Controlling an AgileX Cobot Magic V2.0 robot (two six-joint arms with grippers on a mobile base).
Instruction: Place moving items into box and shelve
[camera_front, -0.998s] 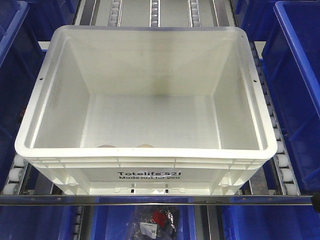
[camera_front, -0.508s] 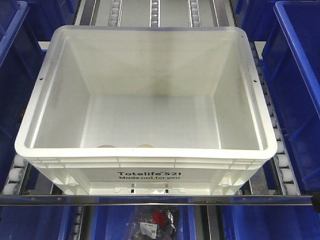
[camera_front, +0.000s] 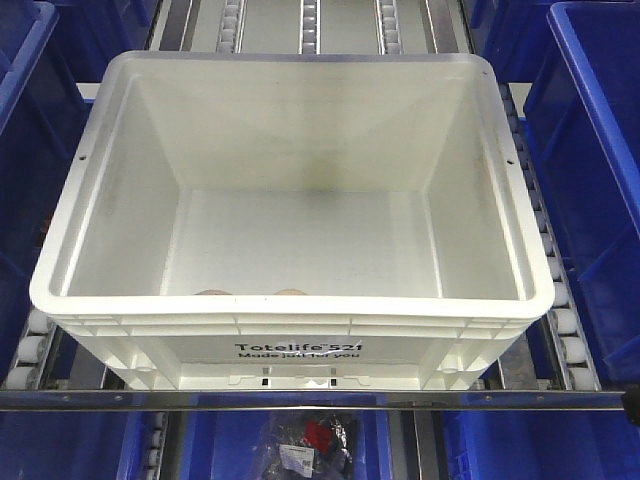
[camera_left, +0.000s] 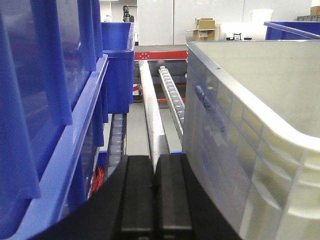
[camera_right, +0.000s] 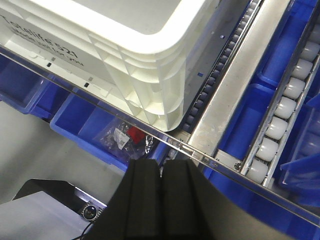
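white box (camera_front: 290, 345) seated on shelf rollers (camera_front: 565, 320), two moving items (camera_front: 250, 292) inside against near wall; left gripper (camera_left: 155, 187) beside its left wall, right gripper (camera_right: 161, 172) below front-right corner, both jaws closed, empty.

The left gripper (camera_left: 156, 192) has its black pads pressed together, with nothing between them. The white box (camera_left: 250, 145) stands just right of it, ribbed rim uppermost. Blue bins (camera_left: 55, 110) line the left side. A roller rail (camera_left: 172, 97) runs between them towards a red beam (camera_left: 160, 54).
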